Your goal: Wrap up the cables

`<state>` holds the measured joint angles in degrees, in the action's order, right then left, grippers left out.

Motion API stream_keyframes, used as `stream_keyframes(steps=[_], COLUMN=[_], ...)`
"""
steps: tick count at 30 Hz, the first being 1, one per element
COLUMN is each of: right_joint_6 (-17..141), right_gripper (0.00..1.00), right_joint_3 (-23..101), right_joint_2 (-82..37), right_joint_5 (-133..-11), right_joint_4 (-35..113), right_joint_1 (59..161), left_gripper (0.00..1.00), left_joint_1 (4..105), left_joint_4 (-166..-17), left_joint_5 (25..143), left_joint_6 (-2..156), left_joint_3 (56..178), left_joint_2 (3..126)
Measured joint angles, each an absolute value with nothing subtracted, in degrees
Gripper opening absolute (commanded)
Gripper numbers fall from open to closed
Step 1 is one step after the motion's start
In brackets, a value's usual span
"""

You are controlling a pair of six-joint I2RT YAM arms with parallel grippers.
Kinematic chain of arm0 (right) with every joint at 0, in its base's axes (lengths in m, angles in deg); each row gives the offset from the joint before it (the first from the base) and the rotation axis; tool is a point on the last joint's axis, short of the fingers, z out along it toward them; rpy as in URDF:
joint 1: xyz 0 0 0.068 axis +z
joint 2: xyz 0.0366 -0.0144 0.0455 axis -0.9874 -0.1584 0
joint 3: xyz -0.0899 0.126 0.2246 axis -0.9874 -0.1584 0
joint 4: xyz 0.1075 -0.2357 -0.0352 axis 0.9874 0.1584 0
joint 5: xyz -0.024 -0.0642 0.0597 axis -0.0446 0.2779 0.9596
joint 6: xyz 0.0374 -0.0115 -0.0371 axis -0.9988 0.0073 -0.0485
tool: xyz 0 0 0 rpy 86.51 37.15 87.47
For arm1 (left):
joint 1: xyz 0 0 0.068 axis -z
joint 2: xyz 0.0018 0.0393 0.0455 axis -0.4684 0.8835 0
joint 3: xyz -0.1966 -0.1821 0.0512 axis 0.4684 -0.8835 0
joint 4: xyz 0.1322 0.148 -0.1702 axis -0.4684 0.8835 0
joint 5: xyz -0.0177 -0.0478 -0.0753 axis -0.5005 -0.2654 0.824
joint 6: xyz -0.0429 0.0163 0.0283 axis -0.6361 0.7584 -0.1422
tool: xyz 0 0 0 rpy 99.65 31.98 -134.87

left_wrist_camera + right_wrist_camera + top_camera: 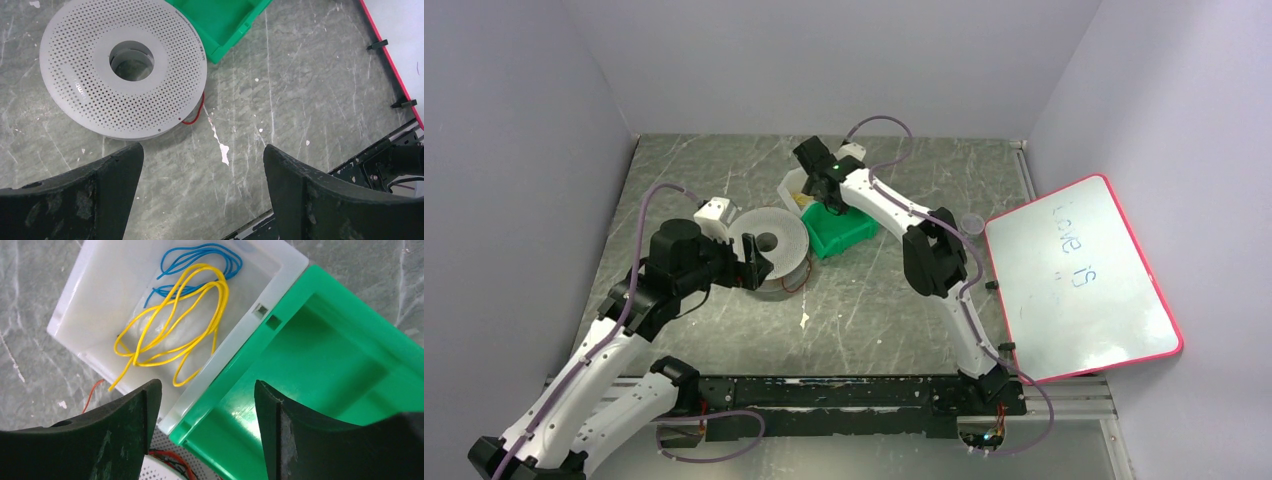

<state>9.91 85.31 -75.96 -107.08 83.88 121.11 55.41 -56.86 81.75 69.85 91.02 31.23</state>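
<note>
Nearest me, the left tool [202, 152] hangs spread wide above the tabletop [310, 90], grasping nothing, just short of the grey perforated reel [80, 90]. A reddish cable [194, 116] peeks out from under the reel's rim. Farther back, the right tool [206, 390] is likewise released, poised over the white tray [95, 300]. There the yellow cable [172, 335] lies in loose loops beside a blue coil [200, 257], and a green bin [330, 365] touches the tray. I'd say the pick comes next: drop straight onto the bunched yellow strands, clear of the blue ones and the tray wall.
</note>
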Motion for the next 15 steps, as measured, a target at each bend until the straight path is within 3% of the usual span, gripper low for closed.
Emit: stream_keyframes(steps=[15], right_joint_6=[9.8], right_gripper=[0.29], right_joint_3=[85.4], right_joint_2=[-77.5], right_joint_5=[-104.2], right_joint_4=[81.6], right_joint_1=[118.2], left_gripper=[0.93], left_joint_1=[55.4], left_joint_4=[-56.9], left_joint_5=[81.7], left_joint_6=[69.9], left_joint_3=[91.0], left_joint_2=[32.3])
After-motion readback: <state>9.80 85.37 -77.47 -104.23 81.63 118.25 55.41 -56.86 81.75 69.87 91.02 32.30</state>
